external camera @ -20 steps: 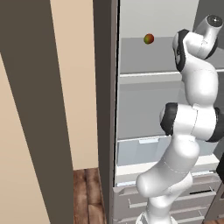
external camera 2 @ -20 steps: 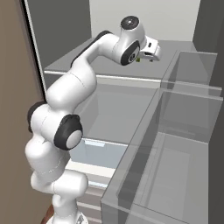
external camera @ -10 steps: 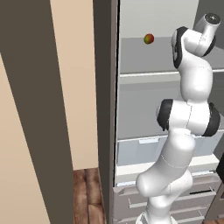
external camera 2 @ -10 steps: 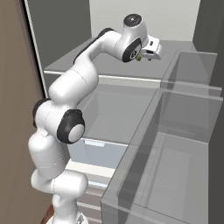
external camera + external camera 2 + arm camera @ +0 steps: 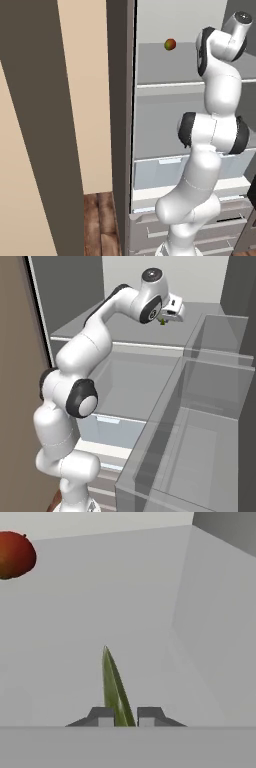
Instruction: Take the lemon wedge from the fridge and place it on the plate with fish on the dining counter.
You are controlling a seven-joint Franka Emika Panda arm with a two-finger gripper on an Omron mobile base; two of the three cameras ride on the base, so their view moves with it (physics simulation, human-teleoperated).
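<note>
The arm reaches up into the open fridge [image 5: 170,120], with the gripper [image 5: 126,716] positioned over the upper shelf [image 5: 200,313]. In the hand view, the two dark fingertips [image 5: 102,716] stand close together on either side of the lemon wedge [image 5: 116,689], a thin yellowish-green sliver that stands on edge between them and projects forward past the tips. The jaws are nearly closed, with the wedge filling the narrow gap, so the gripper is clamped on the wedge. In the right base view, the wedge [image 5: 162,321] appears as a small green speck just below the white hand, at the level of the upper shelf. A round red-orange-and-green fruit [image 5: 170,44] rests on the same shelf, well apart from the gripper, toward the left side of the fridge interior. Clear bins [image 5: 210,406] occupy the right side of the interior below the shelf. Drawer fronts [image 5: 150,227] sit beneath the pale compartment.
</note>
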